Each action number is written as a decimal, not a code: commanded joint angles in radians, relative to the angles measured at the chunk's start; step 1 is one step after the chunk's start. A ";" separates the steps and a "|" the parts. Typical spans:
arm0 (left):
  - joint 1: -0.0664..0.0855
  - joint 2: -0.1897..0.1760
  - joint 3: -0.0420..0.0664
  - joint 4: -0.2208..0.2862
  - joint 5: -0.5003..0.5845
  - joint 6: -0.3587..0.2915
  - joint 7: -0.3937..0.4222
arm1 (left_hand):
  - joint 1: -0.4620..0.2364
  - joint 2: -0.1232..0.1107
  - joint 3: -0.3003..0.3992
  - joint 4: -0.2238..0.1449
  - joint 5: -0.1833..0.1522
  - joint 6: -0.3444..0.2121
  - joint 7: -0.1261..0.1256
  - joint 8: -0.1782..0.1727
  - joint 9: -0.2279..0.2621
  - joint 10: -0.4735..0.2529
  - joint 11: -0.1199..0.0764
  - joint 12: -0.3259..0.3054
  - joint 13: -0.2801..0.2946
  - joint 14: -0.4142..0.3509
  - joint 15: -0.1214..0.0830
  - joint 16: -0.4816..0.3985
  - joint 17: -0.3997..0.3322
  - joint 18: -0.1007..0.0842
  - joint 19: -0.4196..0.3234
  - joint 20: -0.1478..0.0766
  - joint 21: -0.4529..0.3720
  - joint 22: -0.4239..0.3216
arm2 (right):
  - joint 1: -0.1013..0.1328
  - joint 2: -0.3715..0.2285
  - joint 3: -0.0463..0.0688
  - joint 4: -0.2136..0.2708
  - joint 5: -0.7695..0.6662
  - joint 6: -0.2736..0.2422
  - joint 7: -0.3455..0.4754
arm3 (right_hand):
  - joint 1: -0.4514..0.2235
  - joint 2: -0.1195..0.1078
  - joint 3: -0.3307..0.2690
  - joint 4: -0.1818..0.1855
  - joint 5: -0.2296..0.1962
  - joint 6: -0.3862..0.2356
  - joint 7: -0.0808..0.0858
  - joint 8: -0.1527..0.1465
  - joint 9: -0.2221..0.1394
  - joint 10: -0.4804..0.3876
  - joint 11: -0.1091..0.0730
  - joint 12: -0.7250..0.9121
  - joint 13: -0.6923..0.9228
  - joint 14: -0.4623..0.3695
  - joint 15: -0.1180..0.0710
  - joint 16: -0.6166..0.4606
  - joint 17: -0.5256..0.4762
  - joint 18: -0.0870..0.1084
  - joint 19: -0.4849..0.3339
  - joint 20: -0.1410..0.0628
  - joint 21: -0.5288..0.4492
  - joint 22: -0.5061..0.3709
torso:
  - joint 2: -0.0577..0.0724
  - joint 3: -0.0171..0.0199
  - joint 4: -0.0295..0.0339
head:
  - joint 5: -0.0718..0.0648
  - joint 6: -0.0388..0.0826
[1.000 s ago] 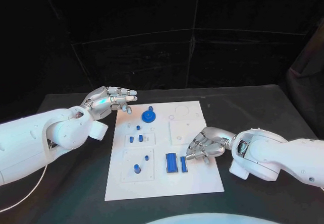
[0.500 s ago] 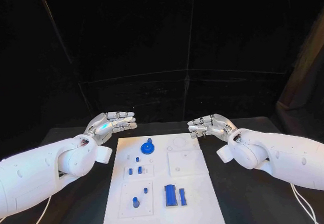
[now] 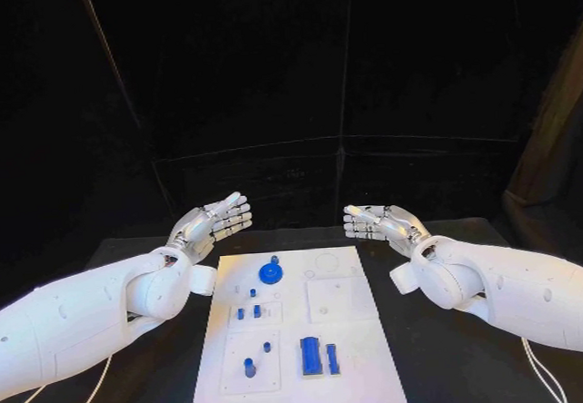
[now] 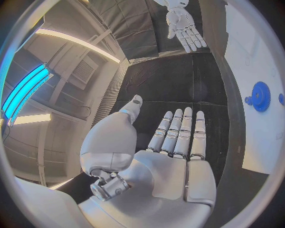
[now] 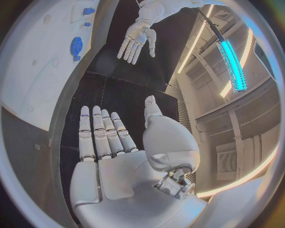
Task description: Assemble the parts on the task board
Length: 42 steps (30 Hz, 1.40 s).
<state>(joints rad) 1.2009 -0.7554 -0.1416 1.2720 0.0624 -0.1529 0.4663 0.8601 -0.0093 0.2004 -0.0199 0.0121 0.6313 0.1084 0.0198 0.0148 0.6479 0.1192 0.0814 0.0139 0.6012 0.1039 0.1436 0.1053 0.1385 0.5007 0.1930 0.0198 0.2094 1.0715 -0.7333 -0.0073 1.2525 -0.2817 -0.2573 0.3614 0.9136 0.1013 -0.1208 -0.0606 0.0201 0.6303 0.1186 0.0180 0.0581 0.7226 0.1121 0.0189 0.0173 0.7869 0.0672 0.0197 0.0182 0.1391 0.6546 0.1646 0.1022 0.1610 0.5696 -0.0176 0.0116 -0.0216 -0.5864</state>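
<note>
The task board (image 3: 299, 337) lies flat on the black worktop (image 3: 143, 373), its long axis running away from the robot. The blue parts are distributed on it: a gear-shaped disc (image 3: 271, 273) at the far end, small pegs (image 3: 247, 311) near the middle, and two flat-lying rectangular blocks (image 3: 318, 355) at the near end.

Both hands are raised above the far end of the board, well apart from every part. The left hand (image 3: 214, 223) is held empty, its fingers (image 4: 178, 130) extended and spread. The right hand (image 3: 384, 223) is likewise empty with fingers (image 5: 101, 128) straight.

All parts lie below and nearward of the fingers. The gear-shaped disc is judged nearer to the left hand. The rectangular blocks, with long axes parallel to the board, lie on the right hand's side, so a descent and retraction would be required.
</note>
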 commanded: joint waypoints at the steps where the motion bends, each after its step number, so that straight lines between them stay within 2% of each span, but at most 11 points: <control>1: -0.012 -0.002 0.014 0.033 -0.014 -0.107 0.013 | -0.280 0.009 -0.065 0.020 -0.012 -0.206 -0.035 -0.020 -0.015 -0.211 -0.039 -0.081 -0.014 -0.196 -0.034 -0.047 -0.035 -0.042 -0.163 -0.063 -0.020 -0.068 | -0.001 -0.005 0.002 0.045 0.062 -0.112 0.039 | -0.299 -0.101 0.040 0.061 -0.020 -0.206 -0.039 -0.018 -0.058 -0.237 -0.037 -0.019 -0.017 -0.258 -0.067 -0.020 -0.018 -0.042 -0.214 -0.054 -0.102 -0.053 | -0.023 0.0160 -0.0105 | 0.019 -0.012; 3: -0.030 -0.005 0.030 0.067 -0.020 -0.172 0.018 | -0.333 0.009 -0.078 0.020 -0.012 -0.244 -0.108 -0.020 -0.015 -0.251 -0.046 -0.081 -0.014 -0.232 -0.104 -0.055 -0.105 -0.052 -0.194 -0.075 -0.020 -0.081 | -0.004 -0.012 0.003 0.090 0.098 -0.178 0.058 | -0.356 -0.101 0.048 0.061 -0.020 -0.246 -0.046 -0.018 -0.058 -0.282 -0.112 -0.019 -0.017 -0.307 -0.067 -0.020 -0.018 -0.052 -0.255 -0.064 -0.102 -0.063 | -0.025 0.0176 -0.0116 | 0.022 -0.014; 4: -0.038 -0.007 0.038 0.083 -0.023 -0.203 0.020 | -0.353 0.009 -0.083 0.020 -0.012 -0.259 -0.108 -0.020 -0.015 -0.266 -0.049 -0.081 -0.014 -0.247 -0.104 -0.059 -0.105 -0.052 -0.206 -0.079 -0.020 -0.086 | -0.006 -0.015 0.003 0.111 0.115 -0.209 0.068 | -0.378 -0.101 0.121 0.061 -0.020 -0.261 -0.119 -0.018 -0.058 -0.299 -0.112 -0.019 -0.017 -0.325 -0.067 -0.020 -0.018 -0.053 -0.270 -0.068 -0.102 -0.067 | -0.025 0.0176 -0.0116 | 0.022 -0.014; 5: -0.047 -0.008 0.046 0.100 -0.026 -0.235 0.023 | -0.373 0.009 -0.087 0.020 -0.012 -0.274 -0.108 -0.020 -0.015 -0.281 -0.119 -0.081 -0.014 -0.261 -0.104 -0.062 -0.105 -0.052 -0.217 -0.084 -0.020 -0.091 | -0.007 -0.019 0.004 0.132 0.132 -0.241 0.077 | -0.397 -0.101 0.121 0.061 -0.020 -0.274 -0.119 -0.018 -0.058 -0.314 -0.112 -0.019 -0.017 -0.342 -0.067 -0.020 -0.018 -0.053 -0.285 -0.072 -0.102 -0.070 | -0.025 0.0176 -0.0116 | 0.022 -0.014; 11: -0.101 -0.017 0.095 0.202 -0.045 -0.433 0.039 | -0.481 0.009 -0.112 0.020 -0.012 -0.353 -0.108 -0.020 -0.015 -0.362 -0.119 -0.081 -0.014 -0.336 -0.104 -0.144 -0.105 -0.063 -0.280 -0.108 -0.020 -0.117 | -0.016 -0.036 0.006 0.248 0.225 -0.411 0.128 | -0.511 -0.101 0.121 0.061 -0.020 -0.353 -0.119 -0.018 -0.058 -0.405 -0.112 -0.019 -0.017 -0.440 -0.067 -0.020 -0.018 -0.064 -0.366 -0.092 -0.102 -0.090 | -0.025 0.0176 -0.0116 | 0.022 -0.014; 12: -0.108 -0.018 0.102 0.216 -0.047 -0.459 0.041 | -0.497 0.009 -0.116 0.020 -0.012 -0.364 -0.108 -0.020 -0.015 -0.374 -0.119 -0.081 -0.014 -0.348 -0.104 -0.144 -0.105 -0.063 -0.289 -0.112 -0.020 -0.121 | -0.017 -0.038 0.006 0.261 0.236 -0.430 0.134 | -0.527 -0.101 0.121 0.061 -0.020 -0.364 -0.119 -0.018 -0.058 -0.417 -0.112 -0.019 -0.017 -0.454 -0.067 -0.020 -0.018 -0.064 -0.377 -0.165 -0.102 -0.161 | -0.025 0.0176 -0.0116 | 0.022 -0.014; 13: -0.114 -0.019 0.108 0.228 -0.050 -0.483 0.043 | -0.511 0.009 -0.118 0.020 -0.012 -0.375 -0.108 -0.020 -0.015 -0.385 -0.119 -0.081 -0.014 -0.357 -0.104 -0.144 -0.105 -0.139 -0.298 -0.115 -0.020 -0.124 | -0.018 -0.040 0.006 0.273 0.246 -0.447 0.139 | -0.542 -0.101 0.121 0.061 -0.020 -0.375 -0.119 -0.018 -0.058 -0.429 -0.112 -0.019 -0.017 -0.468 -0.067 -0.020 -0.018 -0.139 -0.388 -0.165 -0.102 -0.161 | -0.025 0.0176 -0.0116 | 0.022 -0.014; 15: -0.126 -0.021 0.119 0.250 -0.054 -0.526 0.046 | -0.534 0.009 -0.124 0.020 -0.012 -0.392 -0.108 -0.020 -0.015 -0.402 -0.119 -0.081 -0.014 -0.373 -0.104 -0.144 -0.105 -0.139 -0.311 -0.120 -0.020 -0.130 | -0.020 -0.043 0.007 0.292 0.261 -0.476 0.148 | -0.568 -0.101 0.121 0.061 -0.020 -0.392 -0.119 -0.018 -0.058 -0.450 -0.112 -0.019 -0.017 -0.490 -0.067 -0.020 -0.018 -0.139 -0.406 -0.165 -0.102 -0.161 | -0.025 0.0176 -0.0116 | 0.022 -0.014; 16: -0.131 -0.021 0.123 0.260 -0.056 -0.544 0.048 | -0.549 0.009 -0.127 0.020 -0.012 -0.403 -0.108 -0.020 -0.015 -0.414 -0.119 -0.081 -0.014 -0.384 -0.104 -0.144 -0.105 -0.139 -0.320 -0.193 -0.020 -0.134 | -0.020 -0.044 0.007 0.300 0.268 -0.487 0.151 | -0.583 -0.101 0.121 0.061 -0.020 -0.403 -0.119 -0.018 -0.058 -0.462 -0.112 -0.019 -0.017 -0.502 -0.067 -0.020 -0.018 -0.139 -0.416 -0.165 -0.102 -0.161 | -0.025 0.0176 -0.0116 | 0.022 -0.014; 18: -0.141 -0.023 0.132 0.279 -0.059 -0.580 0.051 | -0.576 0.009 -0.200 0.020 -0.012 -0.423 -0.108 -0.020 -0.015 -0.434 -0.119 -0.081 -0.014 -0.403 -0.104 -0.144 -0.105 -0.139 -0.335 -0.193 -0.020 -0.209 | -0.021 -0.046 0.007 0.313 0.278 -0.506 0.157 | -0.612 -0.101 0.121 0.061 -0.020 -0.422 -0.119 -0.018 -0.058 -0.484 -0.112 -0.019 -0.017 -0.528 -0.067 -0.020 -0.018 -0.139 -0.437 -0.165 -0.102 -0.161 | -0.025 0.0176 -0.0116 | 0.022 -0.014; 42: -0.151 -0.025 0.142 0.298 -0.062 -0.617 0.054 | -0.751 0.009 -0.200 0.020 -0.012 -0.548 -0.108 -0.020 -0.015 -0.566 -0.119 -0.081 -0.014 -0.524 -0.104 -0.144 -0.105 -0.139 -0.501 -0.193 -0.020 -0.209 | -0.021 -0.047 0.007 0.317 0.282 -0.513 0.159 | -0.795 -0.101 0.121 0.061 -0.020 -0.550 -0.119 -0.018 -0.058 -0.630 -0.112 -0.019 -0.017 -0.687 -0.067 -0.020 -0.018 -0.139 -0.569 -0.165 -0.102 -0.161 | -0.025 0.0176 -0.0116 | 0.022 -0.014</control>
<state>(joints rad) 1.0484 -0.7799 -0.0015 1.5681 0.0139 -0.7591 0.4911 0.1493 -0.0002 0.0057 -0.0002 0.0037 0.1103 0.0011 0.0039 0.0013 0.1161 -0.0001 0.0067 0.0016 0.1054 -0.0019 0.0067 0.0018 0.0214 0.0786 0.0016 0.0039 0.0027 1.0482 -0.7798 -0.0010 1.5676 -0.0009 -0.7599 0.5039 0.1456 -0.0001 -0.0059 -0.0002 0.0056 0.1010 0.0006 0.0039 0.0013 0.1142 -0.0002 0.0034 0.0010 0.1218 0.0003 0.0045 0.0014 0.0066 0.1031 0.0004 0.0036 0.0014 0.5442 0.0001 -0.0001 0.0000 -0.6002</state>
